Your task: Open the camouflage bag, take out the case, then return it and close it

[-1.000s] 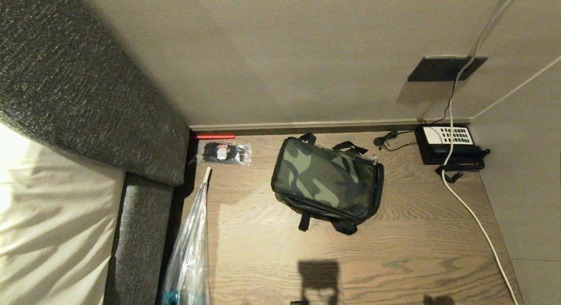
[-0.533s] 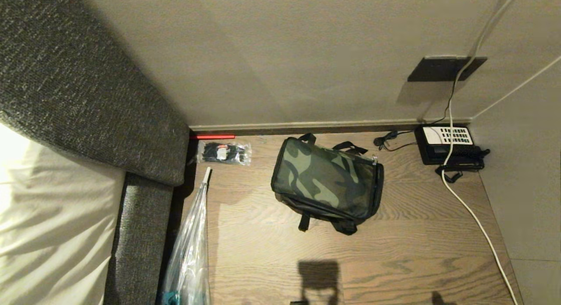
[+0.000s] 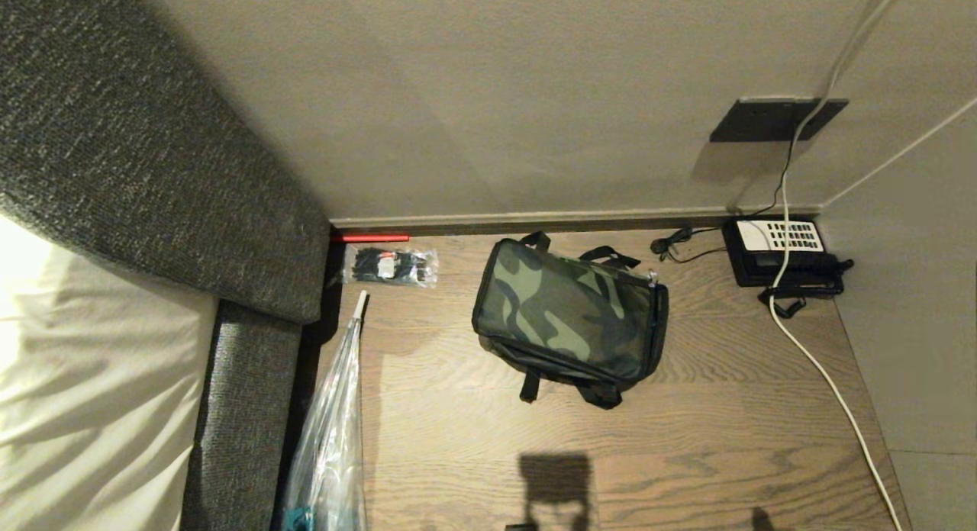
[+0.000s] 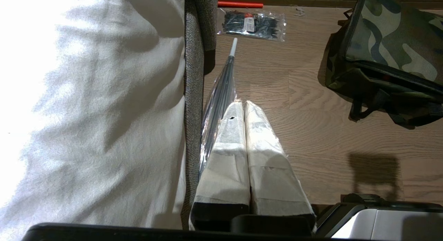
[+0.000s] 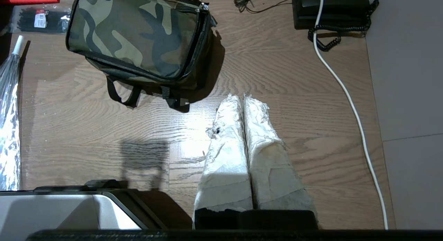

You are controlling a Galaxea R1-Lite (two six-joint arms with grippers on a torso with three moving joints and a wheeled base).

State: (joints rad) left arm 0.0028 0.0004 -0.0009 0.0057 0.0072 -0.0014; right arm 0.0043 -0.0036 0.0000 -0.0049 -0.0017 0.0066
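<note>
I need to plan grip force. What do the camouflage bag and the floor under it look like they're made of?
The camouflage bag looks like soft woven fabric, likely nylon or canvas: matte printed camouflage, slightly sagging sides, black webbing straps and a zipper around the lid. The floor appears to be wood or wood-look laminate: visible grain and plank seams, with a low sheen.
</note>
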